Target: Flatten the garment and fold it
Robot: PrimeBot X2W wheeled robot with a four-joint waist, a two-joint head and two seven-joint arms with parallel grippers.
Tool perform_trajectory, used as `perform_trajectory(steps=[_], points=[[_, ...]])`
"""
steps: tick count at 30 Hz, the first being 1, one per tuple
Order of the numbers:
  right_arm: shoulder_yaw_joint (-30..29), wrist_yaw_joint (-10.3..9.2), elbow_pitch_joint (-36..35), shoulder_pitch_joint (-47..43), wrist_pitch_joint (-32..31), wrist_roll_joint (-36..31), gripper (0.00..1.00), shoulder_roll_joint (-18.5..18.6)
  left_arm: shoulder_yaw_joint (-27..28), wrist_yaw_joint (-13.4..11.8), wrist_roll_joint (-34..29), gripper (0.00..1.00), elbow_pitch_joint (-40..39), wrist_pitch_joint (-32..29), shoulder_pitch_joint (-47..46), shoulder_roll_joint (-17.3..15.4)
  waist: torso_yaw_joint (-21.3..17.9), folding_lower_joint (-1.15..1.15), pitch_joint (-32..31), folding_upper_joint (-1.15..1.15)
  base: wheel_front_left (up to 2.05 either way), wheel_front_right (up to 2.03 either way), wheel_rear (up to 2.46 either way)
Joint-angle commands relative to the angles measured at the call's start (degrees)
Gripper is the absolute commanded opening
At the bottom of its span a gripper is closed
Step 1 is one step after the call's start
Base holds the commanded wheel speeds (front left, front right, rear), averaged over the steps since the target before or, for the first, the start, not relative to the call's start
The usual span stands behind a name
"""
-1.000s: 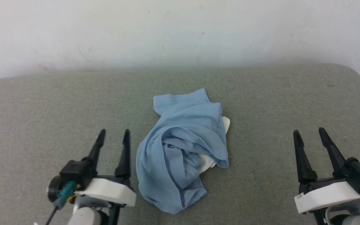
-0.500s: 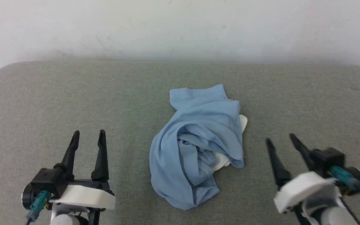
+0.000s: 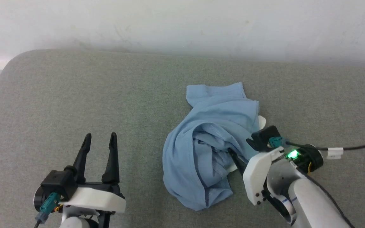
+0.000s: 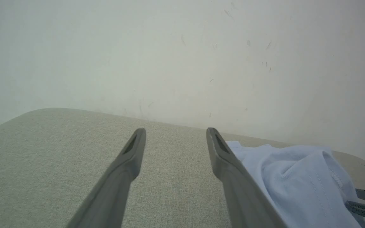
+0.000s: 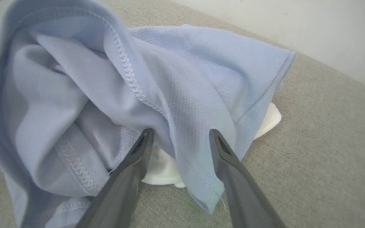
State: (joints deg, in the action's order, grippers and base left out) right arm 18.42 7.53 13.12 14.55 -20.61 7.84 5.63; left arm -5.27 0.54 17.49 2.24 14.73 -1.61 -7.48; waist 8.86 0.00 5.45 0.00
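Note:
The garment (image 3: 208, 139) lies crumpled in a heap on the grey cushion (image 3: 74, 95), light blue with bits of white collar (image 3: 261, 121) poking out at its right edge. My right gripper (image 3: 241, 152) has come in from the right, and its fingers reach into the heap's right side. In the right wrist view that gripper (image 5: 181, 134) is open, and a hemmed blue fold (image 5: 198, 171) hangs between its fingers, above the white collar (image 5: 162, 175). My left gripper (image 3: 100, 136) stands open to the left of the garment, apart from it, over bare cushion (image 4: 175, 136). The garment (image 4: 296, 180) shows beside its right finger.
A pale wall (image 3: 182, 25) rises right behind the cushion. The cushion's rounded left corner (image 3: 8, 66) drops off at the far left. A dark cable (image 3: 353, 147) trails from my right wrist across the right side.
The head camera has swung, shifting the whole picture. My right gripper has turned leftward and moved in from the right until its open fingers straddle a fold of the garment. The left gripper stays open.

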Motion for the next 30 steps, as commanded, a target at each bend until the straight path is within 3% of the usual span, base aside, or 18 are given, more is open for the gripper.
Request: perform_trajectory(steps=[1,2,6,9,13,16,23,26,30], points=[[0.1,-0.04,2.6,1.9,0.4,1.2,0.31,-0.1,0.4,0.5,-0.6,1.0,0.4,0.3,-0.8,0.3,-0.1,0.0,-0.1,0.0,0.0,0.0,0.0],[0.3,-0.04,4.2,2.5,0.6,1.8,0.0,-0.3,0.7,0.6,-0.8,1.0,0.6,0.3,-0.7,0.3,-0.2,0.0,-0.2,0.0,0.0,0.0,0.0],[0.8,-0.04,8.8,4.5,3.3,3.4,0.0,-0.9,1.5,0.9,-1.2,1.0,0.9,0.3,-0.1,0.5,-0.9,0.0,-0.7,0.0,0.0,0.0,0.0],[-0.1,-0.04,8.4,5.2,8.4,3.7,0.0,-1.0,2.1,1.0,-1.5,1.0,0.9,0.3,0.4,0.5,-1.8,0.0,-1.1,0.0,0.0,0.0,0.0],[-4.8,-0.04,3.5,2.9,14.4,2.6,0.0,-0.5,2.5,1.2,-1.8,1.0,0.8,0.3,1.1,0.5,-3.0,0.0,-1.8,0.0,0.0,0.0,0.0],[-12.0,-0.04,-3.1,-1.6,16.7,0.8,0.0,-0.4,3.0,1.2,-1.8,1.0,0.8,0.3,1.7,0.6,-4.0,0.0,-2.5,0.0,0.0,0.0,0.0],[-29.7,-0.04,-17.6,-17.3,12.3,-3.5,0.0,-2.2,3.4,1.5,-1.7,1.0,0.9,0.3,3.2,0.9,-5.7,0.0,-4.2,0.0,0.0,0.0,0.0],[-35.6,-0.04,-19.5,-23.5,9.7,-3.6,0.0,-2.6,3.2,1.7,-1.7,1.0,1.2,0.3,3.4,1.0,-5.7,0.0,-4.7,0.0,0.0,0.0,0.0],[-41.2,-0.04,-16.5,-29.4,7.6,-2.1,0.0,-2.7,3.2,1.9,-1.7,1.0,1.6,0.3,3.8,1.0,-5.8,0.0,-5.2,0.0,0.0,0.0,0.0]])
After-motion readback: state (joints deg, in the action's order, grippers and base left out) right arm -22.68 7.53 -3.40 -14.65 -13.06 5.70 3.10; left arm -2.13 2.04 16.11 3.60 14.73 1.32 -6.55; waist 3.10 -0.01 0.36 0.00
